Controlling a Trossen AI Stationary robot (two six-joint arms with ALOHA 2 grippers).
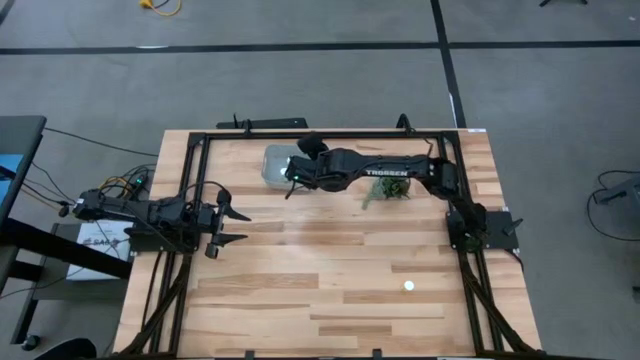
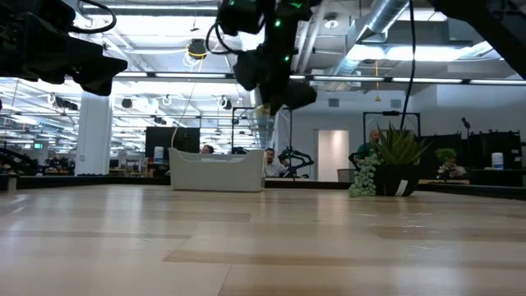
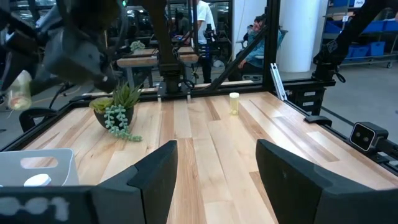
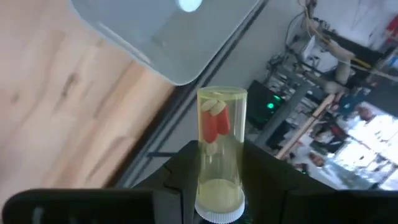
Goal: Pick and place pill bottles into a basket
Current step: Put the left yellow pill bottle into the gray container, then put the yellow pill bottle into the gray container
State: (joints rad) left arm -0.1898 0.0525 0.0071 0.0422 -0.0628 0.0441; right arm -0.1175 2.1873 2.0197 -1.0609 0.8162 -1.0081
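Pill bottle (image 4: pixel 219 152) clamped in right pincer (image 4: pixel 214 186) over basket (image 1: pixel 277 166) (left pincer (image 1: pixel 238 226) apart).

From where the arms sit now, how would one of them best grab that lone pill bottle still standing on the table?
The pill bottle stands upright with open wood around it. Probably come straight down and pinch its round body just under the white cap; the open left gripper is idle, while the right gripper holds another.
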